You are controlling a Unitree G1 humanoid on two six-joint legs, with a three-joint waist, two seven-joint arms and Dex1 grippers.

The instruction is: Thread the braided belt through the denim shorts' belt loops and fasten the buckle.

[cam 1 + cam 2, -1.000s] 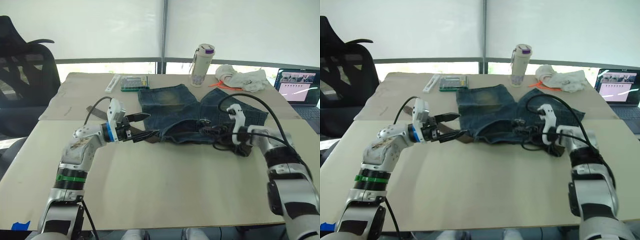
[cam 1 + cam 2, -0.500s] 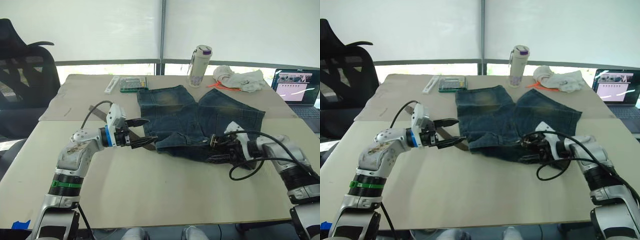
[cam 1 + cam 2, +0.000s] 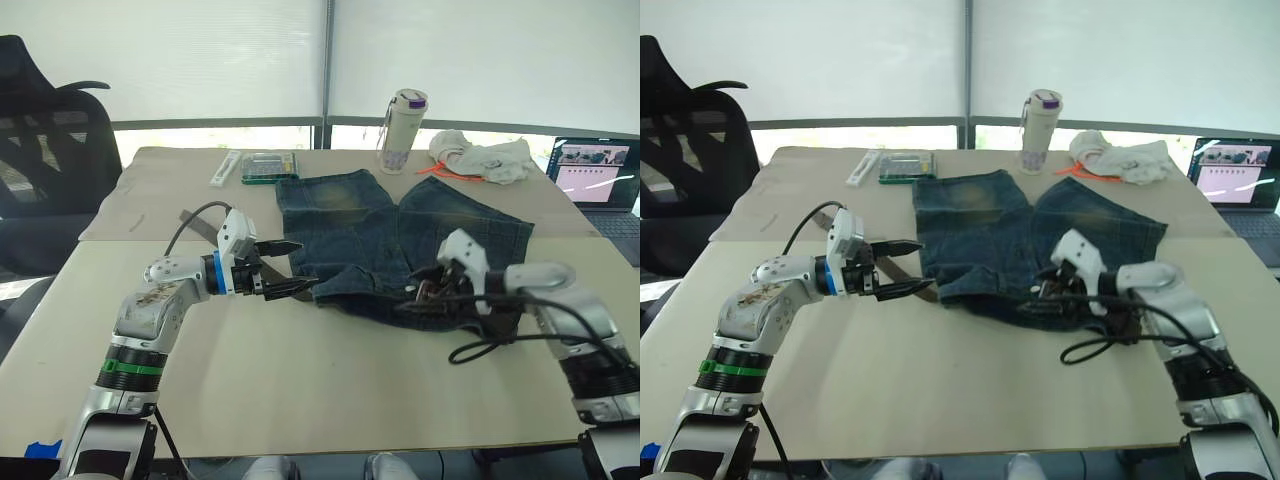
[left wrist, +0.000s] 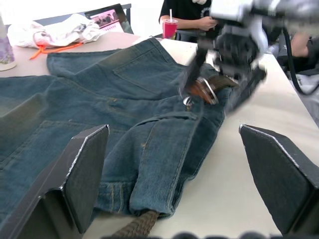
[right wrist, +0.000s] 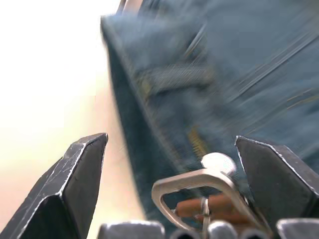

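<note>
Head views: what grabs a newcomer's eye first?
The denim shorts spread mid-table, with a gripper at each end of the waistband. The left gripper is open by the end where the brown belt pokes out; the right gripper is open around the silver buckle. Behind stand a bottle and a laptop.

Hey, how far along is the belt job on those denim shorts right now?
Partly done: the braided belt pokes out of the waistband at one end of the denim shorts, so part looks threaded; how many loops it has passed I cannot tell. In hand: the silver buckle sits between the open right claw fingers, and the left claw is open by the strap end. Left: fastening the buckle.
</note>
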